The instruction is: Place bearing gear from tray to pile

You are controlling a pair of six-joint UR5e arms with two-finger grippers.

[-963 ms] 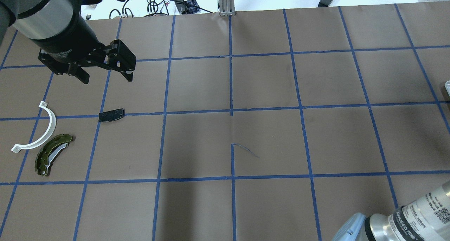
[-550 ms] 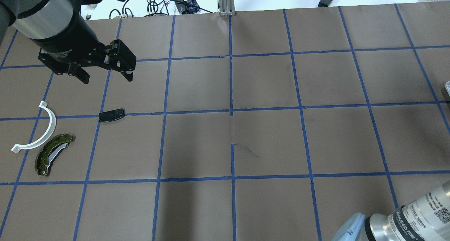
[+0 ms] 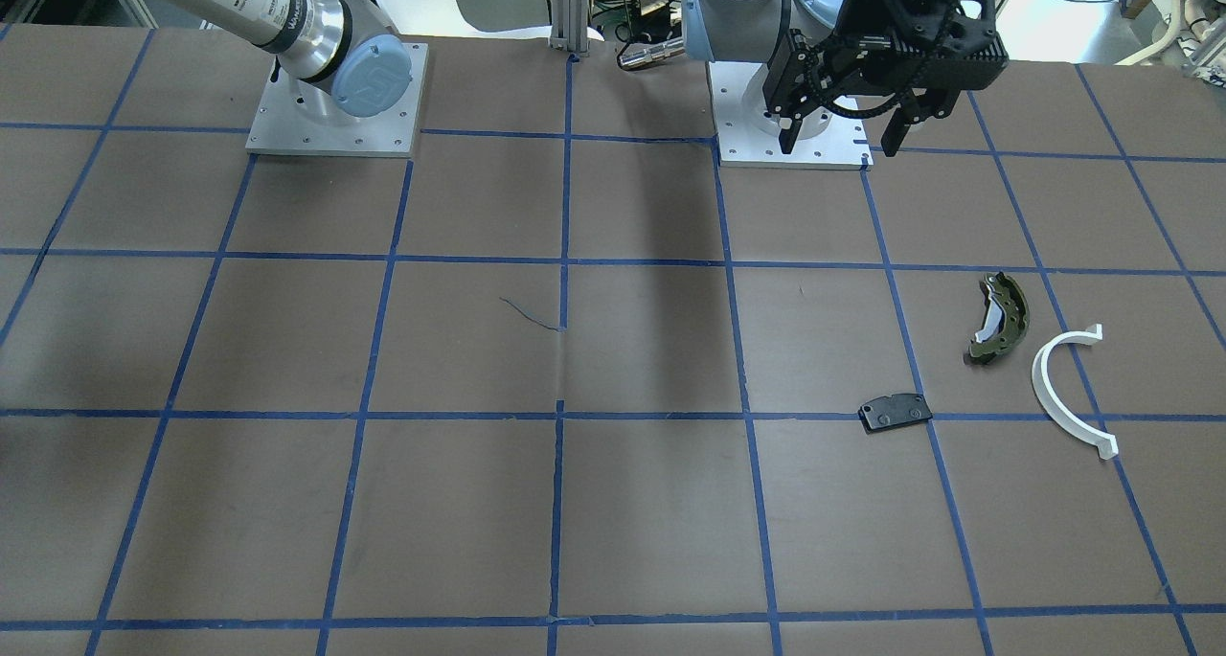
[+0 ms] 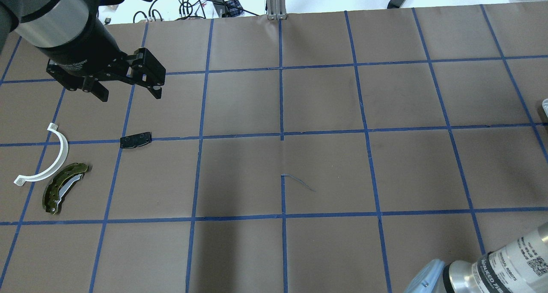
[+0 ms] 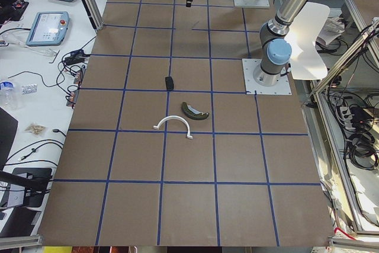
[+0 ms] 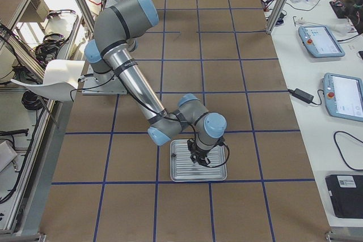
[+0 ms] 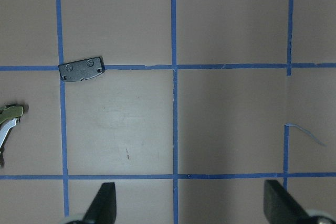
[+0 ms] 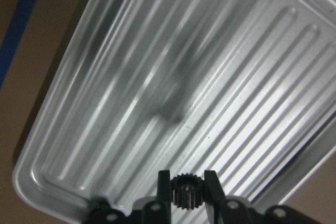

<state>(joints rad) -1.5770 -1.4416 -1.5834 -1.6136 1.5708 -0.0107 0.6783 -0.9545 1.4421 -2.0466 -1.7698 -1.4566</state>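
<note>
My right gripper [image 8: 184, 203] is shut on the small black toothed bearing gear [image 8: 184, 190] and holds it just above the ribbed silver tray [image 8: 105, 103]. In the exterior right view that gripper [image 6: 198, 160] hangs over the tray [image 6: 180, 173]. The pile lies on the table's left: an olive-green brake shoe [image 4: 64, 187], a white arc [image 4: 51, 160] and a black pad plate [image 4: 135, 140]. My left gripper [image 4: 130, 95] is open and empty, raised beyond the pad plate. In the left wrist view the pad plate [image 7: 81, 69] lies ahead of the open fingers [image 7: 105, 205].
Brown paper with a blue tape grid covers the table [image 4: 282, 156]. The arm bases [image 3: 330, 101] are bolted at the robot's edge. Cables [image 4: 188, 2] and a metal post [image 4: 276, 2] sit past the far edge. Only a corner of the tray [image 4: 545, 107] shows at the overhead view's right edge.
The right arm's wrist has shifted slightly toward the overhead view's lower right. The left arm and the pile have not moved.
</note>
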